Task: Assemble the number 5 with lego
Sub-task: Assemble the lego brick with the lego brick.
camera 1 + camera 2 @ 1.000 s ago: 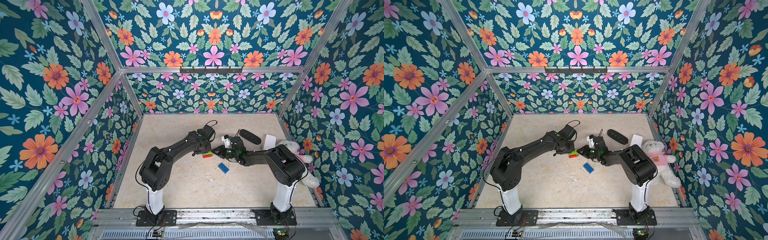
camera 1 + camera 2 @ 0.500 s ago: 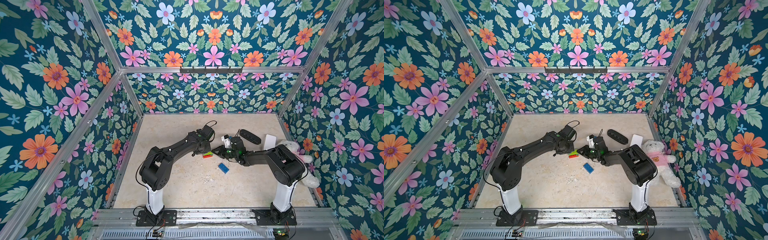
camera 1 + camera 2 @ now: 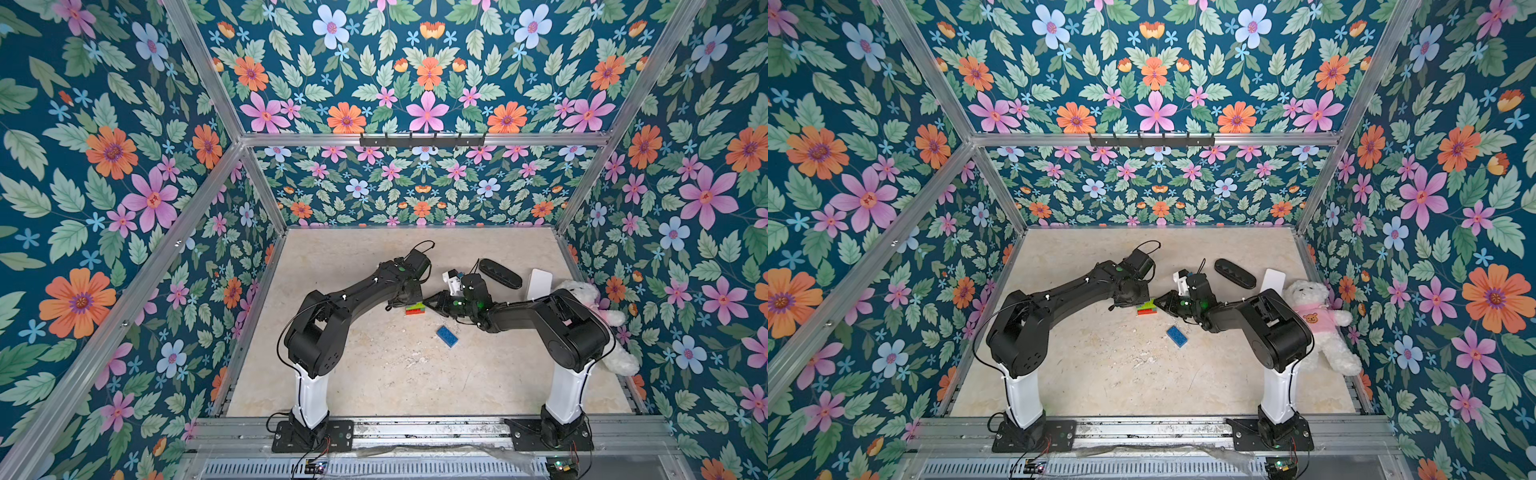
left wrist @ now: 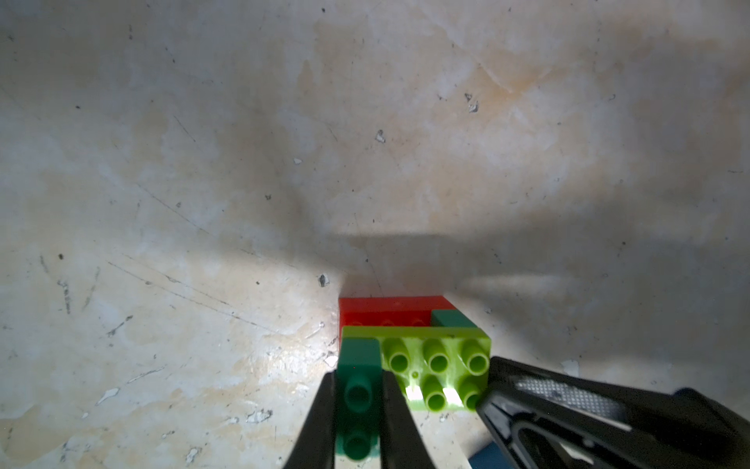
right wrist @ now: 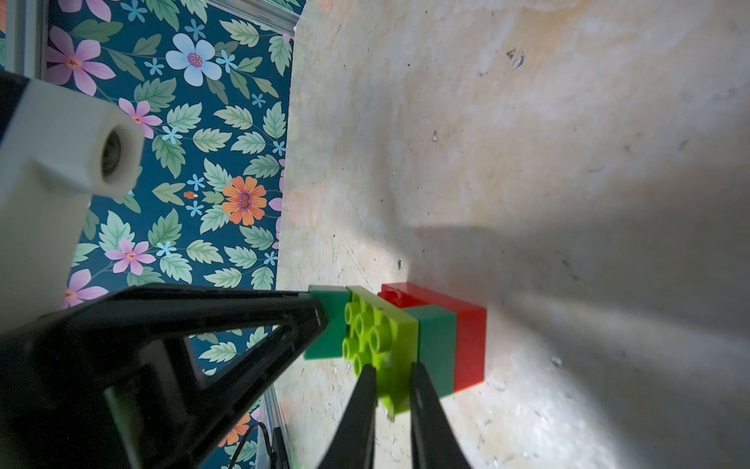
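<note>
Likely a lab robot cell: aluminium frame [image 3: 205,75] carrying floral wallpaper [image 3: 428,75] all round the left pincer [image 4: 357,381], scuffed beige tabletop [image 3: 395,374] beneath it, both arm bases [image 3: 311,434] bolted to a metal rail [image 3: 428,428].

On the beige tabletop [image 3: 374,374] are laid a brick stack [image 3: 415,309] mid-surface, a blue brick [image 3: 447,336] nearby, and a black case [image 3: 500,273], white card [image 3: 540,284] and teddy bear [image 3: 1316,316] toward the right edge.

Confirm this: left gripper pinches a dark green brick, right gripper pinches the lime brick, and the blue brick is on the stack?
No: left gripper pinches a dark green brick, right gripper the lime brick, but the blue brick lies loose on the table, apart from the stack; both top views show it.
</note>
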### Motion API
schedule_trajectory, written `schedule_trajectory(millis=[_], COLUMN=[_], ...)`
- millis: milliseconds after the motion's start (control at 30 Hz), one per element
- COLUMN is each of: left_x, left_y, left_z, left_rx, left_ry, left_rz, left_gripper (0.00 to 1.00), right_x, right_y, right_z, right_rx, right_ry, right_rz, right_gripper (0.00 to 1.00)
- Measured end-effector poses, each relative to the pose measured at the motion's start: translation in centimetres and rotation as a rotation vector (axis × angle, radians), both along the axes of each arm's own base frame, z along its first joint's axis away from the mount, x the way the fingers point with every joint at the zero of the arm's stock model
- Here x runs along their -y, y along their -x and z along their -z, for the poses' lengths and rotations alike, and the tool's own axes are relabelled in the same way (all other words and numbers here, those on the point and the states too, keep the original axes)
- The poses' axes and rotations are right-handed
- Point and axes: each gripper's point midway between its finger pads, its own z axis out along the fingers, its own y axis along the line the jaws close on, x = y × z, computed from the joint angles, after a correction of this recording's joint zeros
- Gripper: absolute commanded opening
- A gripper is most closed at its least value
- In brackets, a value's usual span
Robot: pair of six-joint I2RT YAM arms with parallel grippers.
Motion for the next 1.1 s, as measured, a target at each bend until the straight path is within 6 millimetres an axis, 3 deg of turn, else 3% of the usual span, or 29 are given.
schedule_trajectory(millis=[567,967,1100], left_x=[0.1,1.2,1.2], left_y=[0.0,0.0,0.1], left_z=[0.1,-1.3,-1.5], left_rx=[0.001,0.009,0.010], left_ry=[-0.024,0.016,0.022], left_rz=[0.014,0.051,0.056], left_gripper=[0.00,0.28,0.19], right_x=[0.0,0.1,0.1], right_y=[0.0,0.0,0.0], right_z=[0.0,0.1,0.0], right_rx=[0.001,-0.006,-0.005], right_ry=[-0.001,0.000,0.000], right_rz=[0.000,0.007,0.007], right_gripper=[0.17,0.17,0.17])
